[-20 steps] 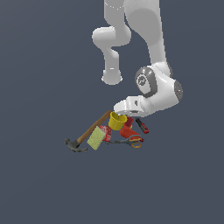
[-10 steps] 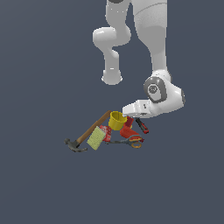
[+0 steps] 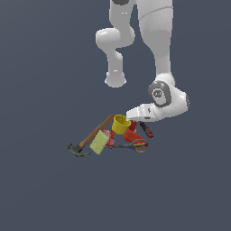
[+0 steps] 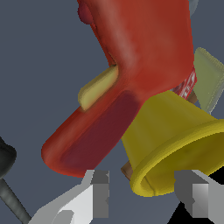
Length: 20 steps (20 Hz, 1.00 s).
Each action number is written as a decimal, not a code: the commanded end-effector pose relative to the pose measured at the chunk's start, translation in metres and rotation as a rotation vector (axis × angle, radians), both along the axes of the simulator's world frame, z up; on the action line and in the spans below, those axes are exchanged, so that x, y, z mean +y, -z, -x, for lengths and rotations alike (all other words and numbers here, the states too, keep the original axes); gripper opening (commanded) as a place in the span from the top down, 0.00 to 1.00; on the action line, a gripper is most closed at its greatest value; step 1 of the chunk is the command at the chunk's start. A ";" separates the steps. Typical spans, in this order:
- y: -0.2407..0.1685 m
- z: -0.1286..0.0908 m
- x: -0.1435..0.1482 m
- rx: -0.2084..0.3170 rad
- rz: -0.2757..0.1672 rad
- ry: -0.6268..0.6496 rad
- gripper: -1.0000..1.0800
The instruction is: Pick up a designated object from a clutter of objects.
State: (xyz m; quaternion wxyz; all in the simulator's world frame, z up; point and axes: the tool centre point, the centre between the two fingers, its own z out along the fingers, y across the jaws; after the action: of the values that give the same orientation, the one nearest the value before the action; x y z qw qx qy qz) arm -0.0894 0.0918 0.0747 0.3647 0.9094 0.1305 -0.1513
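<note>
The yellow cup (image 3: 120,124) lies tilted on top of the pile, its flared rim toward my hand. In the wrist view the yellow cup (image 4: 175,135) fills the lower middle, with part of its rim between my two fingertips (image 4: 99,192). My gripper (image 3: 129,115) (image 4: 146,194) is open, right beside the cup, and holds nothing. The red power drill lies against the yellow cup. The clutter around them is a wooden-handled hammer (image 3: 92,135), a yellow-green box (image 3: 99,142) (image 4: 210,78), a red box (image 3: 108,134), orange-handled scissors (image 3: 136,146) and a red-and-black screwdriver (image 3: 146,129).
The pile lies on a plain dark grey floor (image 3: 45,189). A dark grey object (image 4: 6,175) shows at the edge of the wrist view; I cannot tell what it is. The white arm (image 3: 158,54) rises above the pile, on the exterior view's right.
The arm has swung toward the exterior view's right and the hand has dropped slightly toward the yellow cup. The pile has not moved.
</note>
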 end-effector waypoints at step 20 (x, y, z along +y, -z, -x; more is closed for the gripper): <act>0.013 0.005 -0.011 -0.004 -0.003 -0.011 1.00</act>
State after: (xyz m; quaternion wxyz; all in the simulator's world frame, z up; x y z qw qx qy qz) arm -0.0937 0.0808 0.0617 0.3642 0.9098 0.1348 -0.1467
